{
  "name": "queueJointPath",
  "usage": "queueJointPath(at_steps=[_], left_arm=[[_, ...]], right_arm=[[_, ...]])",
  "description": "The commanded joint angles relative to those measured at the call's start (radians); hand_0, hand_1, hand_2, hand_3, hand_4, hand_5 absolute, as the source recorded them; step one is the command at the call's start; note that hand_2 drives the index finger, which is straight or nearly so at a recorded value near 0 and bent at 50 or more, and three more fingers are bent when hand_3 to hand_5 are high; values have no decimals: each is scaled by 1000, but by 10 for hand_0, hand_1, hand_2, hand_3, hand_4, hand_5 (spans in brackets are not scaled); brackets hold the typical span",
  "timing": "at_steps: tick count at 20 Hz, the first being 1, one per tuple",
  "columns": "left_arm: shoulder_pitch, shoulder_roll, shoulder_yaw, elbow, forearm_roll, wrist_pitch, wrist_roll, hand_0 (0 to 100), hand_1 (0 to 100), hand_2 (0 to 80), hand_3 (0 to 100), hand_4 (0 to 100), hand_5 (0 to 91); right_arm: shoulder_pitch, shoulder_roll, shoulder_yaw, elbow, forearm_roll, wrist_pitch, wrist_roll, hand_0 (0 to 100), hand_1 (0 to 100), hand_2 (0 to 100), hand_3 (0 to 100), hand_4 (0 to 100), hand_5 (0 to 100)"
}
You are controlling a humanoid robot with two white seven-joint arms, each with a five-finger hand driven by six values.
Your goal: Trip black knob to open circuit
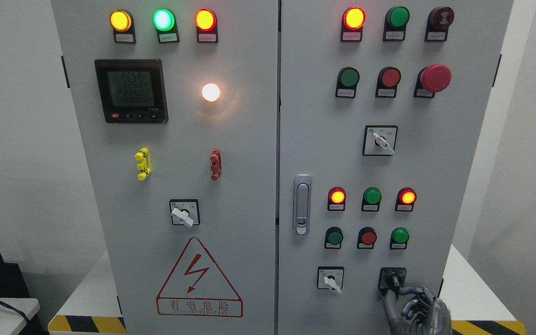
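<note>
Cabinet: grey, two doors, filling most of the frame; seam down the centre.

Black knob: lower right of the frame, bottom row of the right door, on a black square plate. Handle angled up-left to down-right; position markings not legible.

Right hand: dark metal, rising from the bottom edge at lower right. Fingers curled up toward the knob's plate, tips at its lower edge, touching or nearly so; firm grip on the handle not confirmed. Apparently placed from below so that the knob face stays in sight and a wrist turn can follow. Whether curled around the handle or only beside it: cannot tell.

Left hand: absent from the frame.

White-handled switch: just left of the black knob, same row. Close enough to warrant care against a stray brush.

Red mushroom button: upper right, well apart from the hand.

Meter: upper left, display lit.

Warning triangle: lower centre-left, lightning bolt in red.

Door latch: centre, beside the seam.

Stage, as judged: approach at the knob, turn not yet evident.
</note>
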Motion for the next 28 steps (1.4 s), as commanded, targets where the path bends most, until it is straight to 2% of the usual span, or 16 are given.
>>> queueJointPath(at_steps=[1,28], left_arm=[[-8,-1,0,0,-32,1,0,120,389,0,0,0,0],[-8,-1,0,0,-32,1,0,120,389,0,0,0,0]], right_arm=[[0,-1,-15,2,-4,-1,-4,511,806,590,934,962,985],[-6,-1,-10,15,-11,-13,3,530,799,619,963,979,989]])
